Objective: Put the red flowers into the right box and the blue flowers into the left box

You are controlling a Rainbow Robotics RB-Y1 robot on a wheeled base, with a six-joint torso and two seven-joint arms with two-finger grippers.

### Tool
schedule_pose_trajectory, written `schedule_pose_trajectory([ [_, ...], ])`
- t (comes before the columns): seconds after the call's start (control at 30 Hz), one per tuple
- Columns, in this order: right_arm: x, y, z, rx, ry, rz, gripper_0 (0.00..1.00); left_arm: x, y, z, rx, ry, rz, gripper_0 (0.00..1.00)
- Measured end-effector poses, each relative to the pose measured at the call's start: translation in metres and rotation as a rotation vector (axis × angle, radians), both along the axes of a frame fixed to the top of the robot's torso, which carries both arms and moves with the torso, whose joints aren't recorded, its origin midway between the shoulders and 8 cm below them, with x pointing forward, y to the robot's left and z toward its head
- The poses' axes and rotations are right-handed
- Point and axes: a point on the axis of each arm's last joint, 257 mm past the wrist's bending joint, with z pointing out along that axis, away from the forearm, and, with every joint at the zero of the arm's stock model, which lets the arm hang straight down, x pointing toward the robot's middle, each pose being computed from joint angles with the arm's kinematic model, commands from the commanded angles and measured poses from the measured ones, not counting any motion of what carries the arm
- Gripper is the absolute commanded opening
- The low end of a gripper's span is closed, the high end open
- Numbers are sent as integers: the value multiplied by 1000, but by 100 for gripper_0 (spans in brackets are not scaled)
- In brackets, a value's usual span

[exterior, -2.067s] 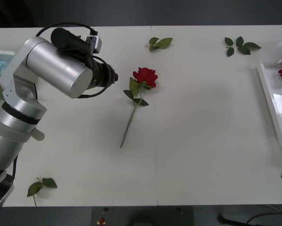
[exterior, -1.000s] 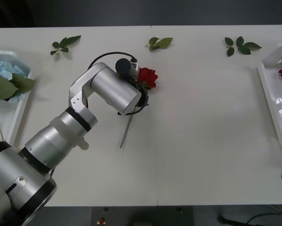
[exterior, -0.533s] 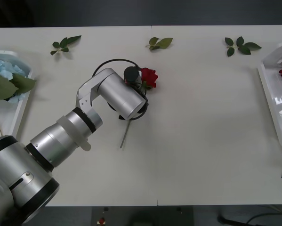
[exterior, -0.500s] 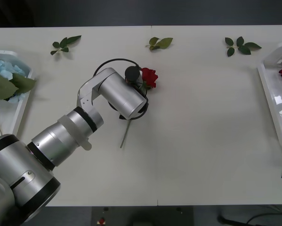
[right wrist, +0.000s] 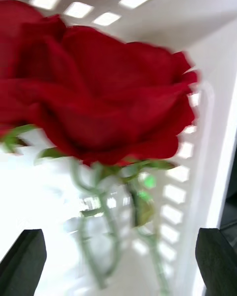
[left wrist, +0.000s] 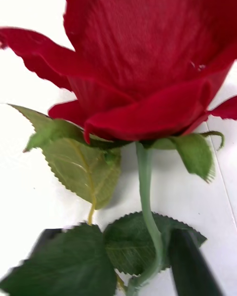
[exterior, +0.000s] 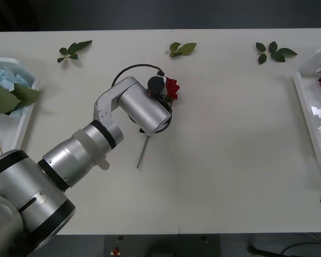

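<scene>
We have blue flowers [exterior: 2, 80] in the left box [exterior: 22, 127] and a rose in the right box [exterior: 310, 115]. One red rose [left wrist: 148, 64] lies on the desk [exterior: 230, 176], its stem between our left gripper [left wrist: 118, 261] jaws, half open and closing. Our right gripper [right wrist: 118, 261] hangs wide over the right box.

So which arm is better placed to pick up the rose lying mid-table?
Left. The left gripper straddles the rose stem just below the bloom, while the right gripper is over the right box.
</scene>
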Motion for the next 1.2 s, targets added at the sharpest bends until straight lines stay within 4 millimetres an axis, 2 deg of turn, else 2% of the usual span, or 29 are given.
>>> schedule_pose_trajectory([
  [0.03, 2, 9, -2, 40, -7, -3, 89, 1, 1, 0, 4, -3, 0, 2],
  [0.07, 4, 20, -3, 78, -11, 2, 89, 1, 1, 1, 6, -5, 0, 0],
  [0.13, 8, 41, -1, 114, 3, 36, 89, 1, 1, 1, 6, -5, 0, 0],
  [0.33, 11, 115, 26, 144, 51, 221, 89, 1, 1, 1, 6, -5, 0, 0],
  [0.5, 9, 176, 46, 302, -32, 267, 90, 1, 1, 1, 6, -5, 0, 0],
  [0.67, -4, 239, 56, 470, -69, 318, 89, 3, -1, 6, 5, -14, -4, 0],
  [0.87, -27, 296, 60, 636, -104, 330, 89, 9, -14, 46, -77, -64, -48, 0],
  [1.03, -45, 331, 66, 727, -187, 432, 92, 5, -18, 80, -170, -89, -94, 0],
  [1.2, -59, 346, 63, 840, -299, 470, 97, -12, -18, 113, -345, -109, -129, 0],
])
